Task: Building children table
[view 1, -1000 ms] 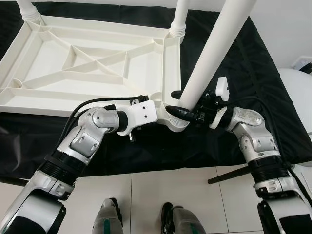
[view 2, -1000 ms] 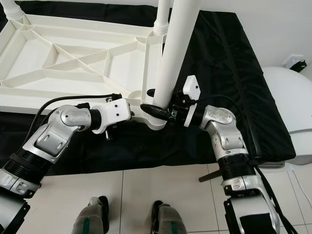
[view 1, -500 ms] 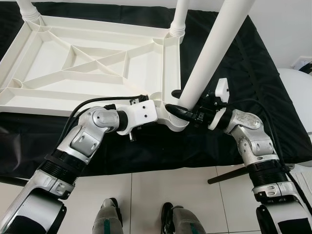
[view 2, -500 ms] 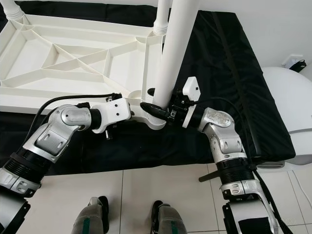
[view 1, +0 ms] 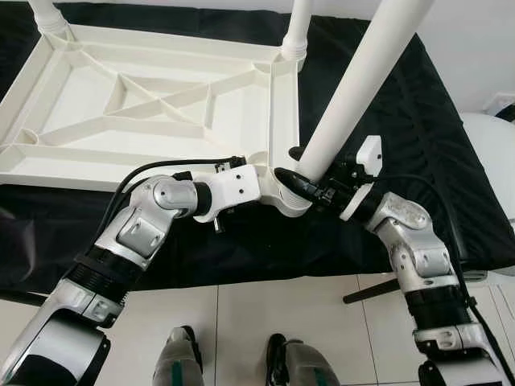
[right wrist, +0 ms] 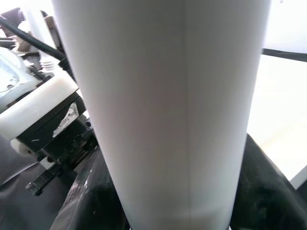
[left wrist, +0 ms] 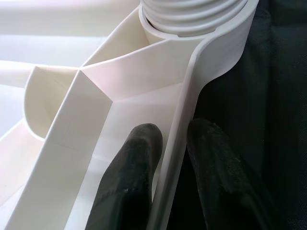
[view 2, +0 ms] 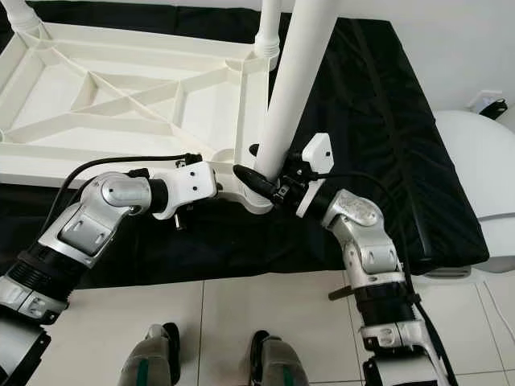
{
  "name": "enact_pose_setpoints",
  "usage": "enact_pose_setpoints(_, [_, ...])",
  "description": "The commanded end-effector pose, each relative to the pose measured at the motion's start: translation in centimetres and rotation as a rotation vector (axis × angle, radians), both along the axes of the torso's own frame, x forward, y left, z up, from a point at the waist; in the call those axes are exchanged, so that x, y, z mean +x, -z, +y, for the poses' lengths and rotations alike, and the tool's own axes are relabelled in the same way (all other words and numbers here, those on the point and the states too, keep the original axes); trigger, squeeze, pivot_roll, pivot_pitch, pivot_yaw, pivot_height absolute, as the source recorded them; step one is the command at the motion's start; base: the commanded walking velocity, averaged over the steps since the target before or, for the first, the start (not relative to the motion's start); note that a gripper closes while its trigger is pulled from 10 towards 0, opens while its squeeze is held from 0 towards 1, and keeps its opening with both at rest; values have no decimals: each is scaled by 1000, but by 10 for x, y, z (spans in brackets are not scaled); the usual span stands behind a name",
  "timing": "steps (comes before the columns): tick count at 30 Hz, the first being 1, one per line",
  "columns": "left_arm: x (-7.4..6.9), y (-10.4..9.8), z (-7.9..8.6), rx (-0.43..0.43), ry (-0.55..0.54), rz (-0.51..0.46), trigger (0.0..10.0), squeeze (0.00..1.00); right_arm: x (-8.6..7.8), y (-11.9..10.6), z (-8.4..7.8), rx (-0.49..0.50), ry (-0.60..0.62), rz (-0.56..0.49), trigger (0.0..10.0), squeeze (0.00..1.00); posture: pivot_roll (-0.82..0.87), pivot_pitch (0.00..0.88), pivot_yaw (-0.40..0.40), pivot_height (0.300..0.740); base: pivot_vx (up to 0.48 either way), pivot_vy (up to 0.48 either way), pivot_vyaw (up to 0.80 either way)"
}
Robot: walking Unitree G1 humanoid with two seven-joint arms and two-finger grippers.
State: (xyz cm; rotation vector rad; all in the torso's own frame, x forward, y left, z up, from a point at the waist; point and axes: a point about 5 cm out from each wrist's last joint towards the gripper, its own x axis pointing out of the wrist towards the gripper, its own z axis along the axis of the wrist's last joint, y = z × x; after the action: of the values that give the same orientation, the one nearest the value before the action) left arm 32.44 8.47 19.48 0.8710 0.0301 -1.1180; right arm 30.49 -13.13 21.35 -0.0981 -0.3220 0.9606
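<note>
A white children's table top (view 1: 161,121) lies upside down on a black cloth (view 1: 418,129). My left gripper (left wrist: 170,143) is shut on the rim of its near right corner, one finger (left wrist: 132,163) inside the rim and one outside. Just past it is the corner socket (view 1: 288,197), with the threaded end (left wrist: 196,14) of a leg in it. The long white leg (view 1: 354,88) rises from that socket, leaning right. My right gripper (view 1: 299,165) is shut on the leg's lower end, with a black finger (right wrist: 91,201) on either side of the tube (right wrist: 168,96).
Two white legs (view 1: 294,32) (view 1: 44,16) stand in the far corners of the table top. A white rounded object (view 1: 492,161) sits at the right, past the cloth. Below are pale floor tiles, a black rod (view 1: 378,289) and my feet (view 1: 181,362).
My right wrist has swung lower and round the leg's base, and the leg leans slightly more to the right. The left arm has not moved.
</note>
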Motion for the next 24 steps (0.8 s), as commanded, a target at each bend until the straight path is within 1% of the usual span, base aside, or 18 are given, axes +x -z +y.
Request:
enact_pose_setpoints(1, [4,3,4,20,-28,-8,10000,0,-4,-2,-2,53,27,4,10000,0,77,234,-28,740,0,0,0])
enact_pose_setpoints(9, [4,3,3,19,-25,-10,10000,0,-12,0,3,84,72,8,10000,0,76,227,-31,740,0,0,0])
enact_pose_setpoints(11, [4,4,2,19,-23,-11,10000,0,-16,1,7,100,112,8,10000,0,75,222,-31,740,0,0,0])
enact_pose_setpoints(16, [4,4,1,19,-21,-12,10000,0,-17,1,9,107,136,11,10000,0,75,219,-32,740,0,0,0])
enact_pose_setpoints(20, [5,3,2,19,-18,-14,10000,0,-16,2,10,109,212,16,10000,0,75,220,-30,740,0,0,0])
enact_pose_setpoints(24, [5,3,2,20,-18,-15,10000,0,-15,3,11,110,251,17,10000,0,75,221,-30,740,0,0,0])
